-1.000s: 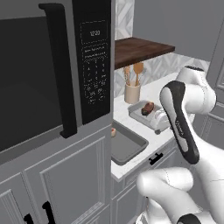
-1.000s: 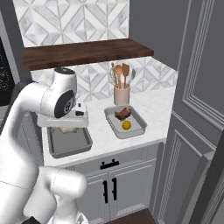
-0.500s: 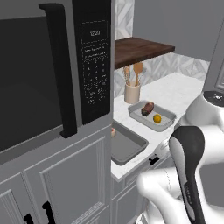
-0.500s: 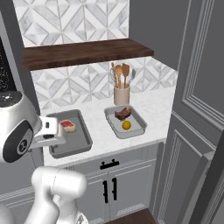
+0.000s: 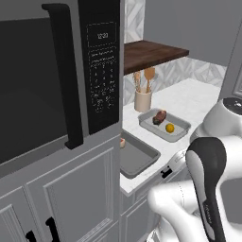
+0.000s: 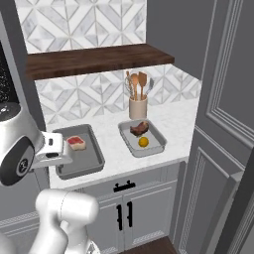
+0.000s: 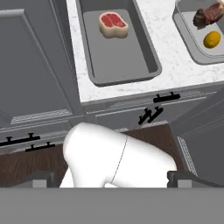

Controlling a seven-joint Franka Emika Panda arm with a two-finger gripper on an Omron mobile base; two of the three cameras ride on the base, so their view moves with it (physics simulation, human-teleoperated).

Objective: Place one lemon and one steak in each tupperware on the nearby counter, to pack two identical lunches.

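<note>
Right base view: two grey tupperware trays sit side by side on the white counter (image 6: 111, 149), above grey cabinets with black handles (image 6: 123, 187). The left tupperware (image 6: 94, 158) holds a single raw steak (image 6: 76, 143), pink with a pale rim, lying toward its back end. The right tupperware (image 6: 154, 144) holds a darker steak (image 6: 139, 129) at the back and a lemon (image 6: 144, 142) just in front of it, the two close together. Behind the right tray stands a cream utensil holder (image 6: 138, 106) with wooden spoons, under a dark brown wooden shelf (image 6: 99, 57) and a patterned tile wall.

From the left base view, the same trays appear past the edge of a black microwave (image 5: 101, 71): the far tray with its dark steak (image 5: 160, 116) and lemon (image 5: 169, 127), the near tray (image 5: 142, 158) mostly bare, with just a sliver of the raw steak (image 5: 122, 142) peeking out beside the cabinet edge.

In the hand view, looking down from above the cabinet fronts, the raw steak (image 7: 113, 23) lies at the far end of its tray (image 7: 146, 61), and the second tray (image 7: 183, 26) with the lemon (image 7: 212, 39) and dark steak (image 7: 209, 14) sits at the upper right. The gripper (image 7: 111, 179) hangs well back from the counter, its two fingertips (image 7: 186, 178) spread as wide as they go, with nothing between them.
</note>
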